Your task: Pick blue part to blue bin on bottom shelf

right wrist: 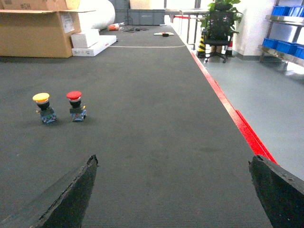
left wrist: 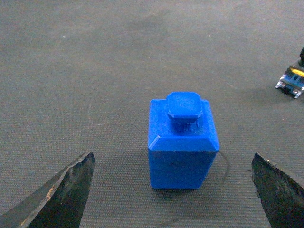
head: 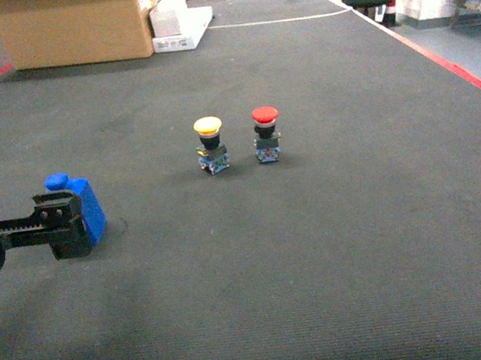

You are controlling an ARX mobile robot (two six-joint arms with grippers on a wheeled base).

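The blue part [left wrist: 183, 142] is a small dark-blue block with a knob on top, standing upright on the dark mat [left wrist: 95, 71]. My left gripper [left wrist: 172, 156] is open, its fingers [left wrist: 71, 190] wide on either side of the part and touching nothing. In the head view the left gripper [head: 76, 223] is low at the left edge, with the blue part [head: 94, 210] just past its tips. My right gripper [right wrist: 173, 158] is open over bare mat and holds nothing; the head view does not show it. I can pick out blue bins on the steel rack at the far right.
A yellow-capped push-button [head: 210, 144] and a red-capped push-button [head: 266, 133] stand mid-mat. At the far end are a cardboard box [head: 75, 25] and white boxes [head: 179, 26]. A red strip [right wrist: 242, 128] edges the mat on the right. Far right stands a steel rack with blue crates [right wrist: 285, 46].
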